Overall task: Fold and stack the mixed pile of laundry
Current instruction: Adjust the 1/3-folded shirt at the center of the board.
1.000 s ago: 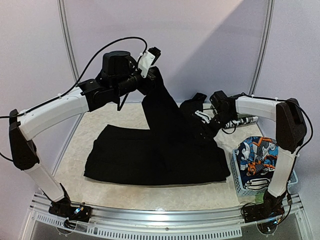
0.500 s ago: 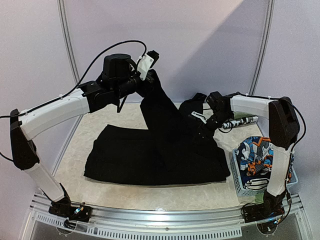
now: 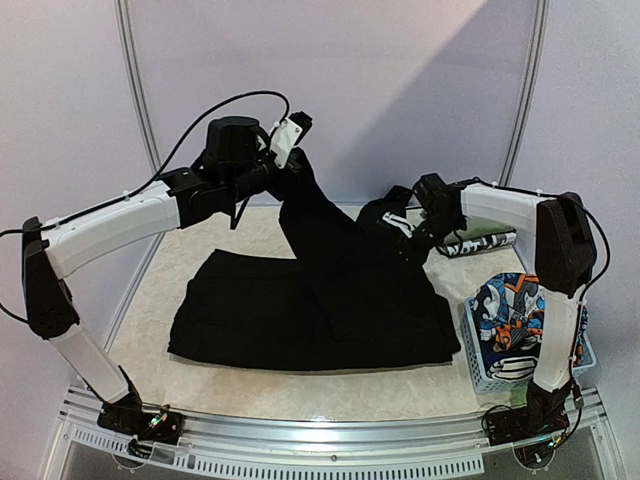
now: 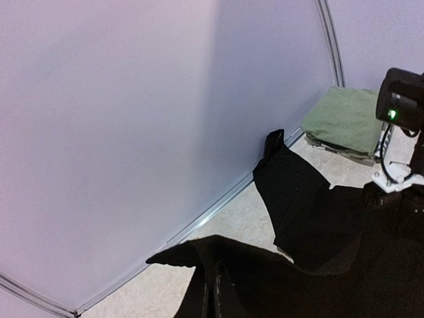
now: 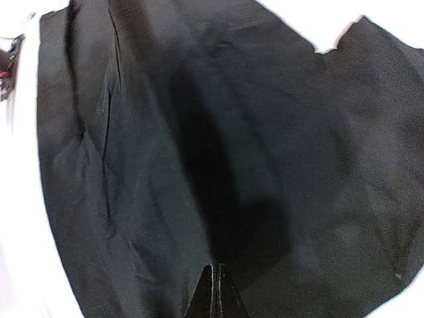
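A large black garment (image 3: 310, 300) of the mixed laundry pile lies spread on the table, with one corner lifted high. My left gripper (image 3: 297, 162) is shut on that raised corner near the back wall. In the left wrist view the cloth (image 4: 318, 212) drapes over my closed left gripper (image 4: 216, 291). My right gripper (image 3: 405, 243) is at the garment's far right edge. Its jaws (image 5: 213, 275) are pressed together on the black fabric (image 5: 199, 132), and a crease runs out from the tips. An orange-blue-white cartoon-print garment (image 3: 515, 305) fills the basket. A black-and-white printed piece (image 3: 485, 240) lies behind the right arm.
A pale blue lattice basket (image 3: 480, 365) stands at the right front. A folded olive-green cloth (image 4: 344, 119) lies by the back wall. The wall and its metal frame stand close behind both grippers.
My right gripper has closed from wide open and shifted slightly back along the garment's right edge. The left gripper, still holding the corner, has moved slightly left.
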Robot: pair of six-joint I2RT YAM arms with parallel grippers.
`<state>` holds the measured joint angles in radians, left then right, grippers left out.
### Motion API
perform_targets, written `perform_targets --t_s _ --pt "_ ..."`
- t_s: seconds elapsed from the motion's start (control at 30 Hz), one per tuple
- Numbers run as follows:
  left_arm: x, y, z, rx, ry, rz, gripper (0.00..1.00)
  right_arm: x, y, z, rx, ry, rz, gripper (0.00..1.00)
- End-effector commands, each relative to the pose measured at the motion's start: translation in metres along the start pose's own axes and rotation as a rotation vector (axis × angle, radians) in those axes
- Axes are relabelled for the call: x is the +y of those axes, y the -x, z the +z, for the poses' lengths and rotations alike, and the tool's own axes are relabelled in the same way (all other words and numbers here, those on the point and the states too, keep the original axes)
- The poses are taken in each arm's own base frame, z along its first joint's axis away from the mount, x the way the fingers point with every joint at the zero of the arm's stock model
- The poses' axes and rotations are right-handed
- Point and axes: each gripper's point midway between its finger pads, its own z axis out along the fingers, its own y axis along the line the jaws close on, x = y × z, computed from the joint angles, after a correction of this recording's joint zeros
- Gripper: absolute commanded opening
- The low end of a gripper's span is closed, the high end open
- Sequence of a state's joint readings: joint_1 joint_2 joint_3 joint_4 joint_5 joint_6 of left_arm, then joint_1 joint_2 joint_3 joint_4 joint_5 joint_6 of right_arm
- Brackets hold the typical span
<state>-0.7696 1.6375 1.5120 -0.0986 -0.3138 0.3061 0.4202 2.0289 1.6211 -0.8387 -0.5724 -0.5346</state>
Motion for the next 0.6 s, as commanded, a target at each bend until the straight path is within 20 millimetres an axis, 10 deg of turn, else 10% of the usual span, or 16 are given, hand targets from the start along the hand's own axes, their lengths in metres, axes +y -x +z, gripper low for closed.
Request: perform_targets --t_s 0.0,0.23,0.57 --pt "0.006 -0.006 0.011 -0.012 -0.005 -0.011 0.0 -0.032 0.017 -0.026 -0.066 -0.092 0.037 0.0" --pt "0.009 0.017 0.028 -0.059 -0.013 -0.022 0.0 0.013 0.009 -0.02 -0.071 0.096 -0.056 0.51" --pt "0.008 0.027 0.024 -0.064 -0.046 -0.019 0.0 0.022 -0.012 0.002 0.0 0.153 -0.039 0.58"
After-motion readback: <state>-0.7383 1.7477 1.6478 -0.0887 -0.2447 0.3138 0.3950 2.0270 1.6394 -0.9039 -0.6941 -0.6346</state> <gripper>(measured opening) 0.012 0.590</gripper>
